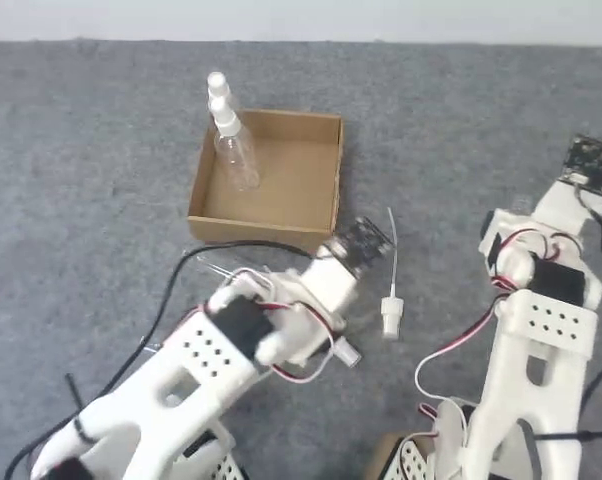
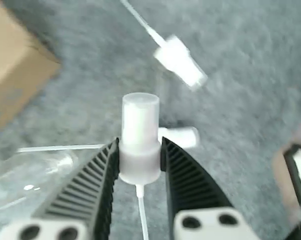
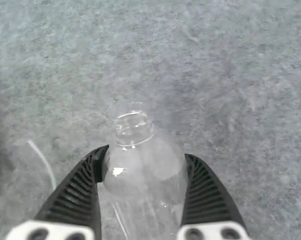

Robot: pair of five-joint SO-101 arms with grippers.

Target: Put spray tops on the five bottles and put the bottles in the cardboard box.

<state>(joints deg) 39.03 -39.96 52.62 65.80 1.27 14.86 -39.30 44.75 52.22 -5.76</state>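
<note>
My left gripper (image 2: 139, 145) is shut on a white spray top (image 2: 139, 130), held upright with its thin tube hanging below. Another spray top (image 2: 180, 67) lies on the carpet just ahead, also seen with its long tube in the high view (image 1: 391, 315). My right gripper (image 3: 145, 156) is shut on a clear bottle (image 3: 140, 170) whose open neck has no top. The cardboard box (image 1: 321, 170) sits at the centre back, with two topped bottles (image 1: 236, 155) standing in its far left corner.
A clear bottle (image 2: 30, 175) lies on the carpet beside the left gripper, close to the box's corner (image 2: 15, 75). Black cables (image 1: 171, 300) run along the left arm. The right arm (image 1: 536, 300) stands at the right. Grey carpet (image 1: 461, 120) covers the table.
</note>
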